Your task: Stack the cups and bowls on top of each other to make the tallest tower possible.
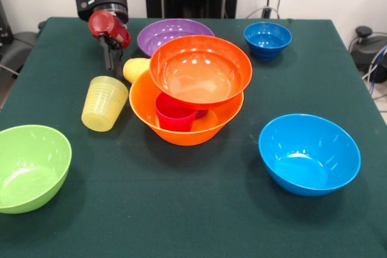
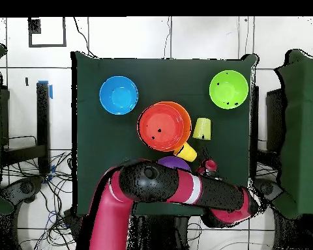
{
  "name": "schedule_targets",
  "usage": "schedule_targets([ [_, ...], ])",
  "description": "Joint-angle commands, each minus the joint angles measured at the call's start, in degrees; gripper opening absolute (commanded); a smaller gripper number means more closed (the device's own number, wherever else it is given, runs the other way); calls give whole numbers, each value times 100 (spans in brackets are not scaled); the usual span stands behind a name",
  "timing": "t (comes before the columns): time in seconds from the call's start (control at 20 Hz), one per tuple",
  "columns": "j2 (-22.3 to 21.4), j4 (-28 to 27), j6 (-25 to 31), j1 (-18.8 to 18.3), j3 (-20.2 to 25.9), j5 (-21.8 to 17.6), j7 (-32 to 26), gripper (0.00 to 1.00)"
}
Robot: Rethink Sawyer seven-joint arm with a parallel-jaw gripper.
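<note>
Front view: at centre frame, the tower (image 1: 187, 122) is a large orange-yellow bowl holding a red-pink cup (image 1: 174, 113), with a red-orange bowl (image 1: 201, 70) perched tilted on top. At upper left the claw (image 1: 112, 58) hangs beside an orange-yellow cup (image 1: 135, 69) on the counter (image 1: 193, 209); whether it is clenched I cannot tell. Judging by this, fetching that cup is underway; next comes a firm grasp.
</note>
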Motion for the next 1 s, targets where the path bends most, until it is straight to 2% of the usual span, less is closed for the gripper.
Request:
schedule_targets([
  [0.05, 346, -443, 17, 85, 411, 543, -1021, 100],
  [0.3, 341, -631, -6, 49, 329, 613, -827, 100],
  [1.0, 173, -536, 64, 128, 162, 532, -475, 100],
])
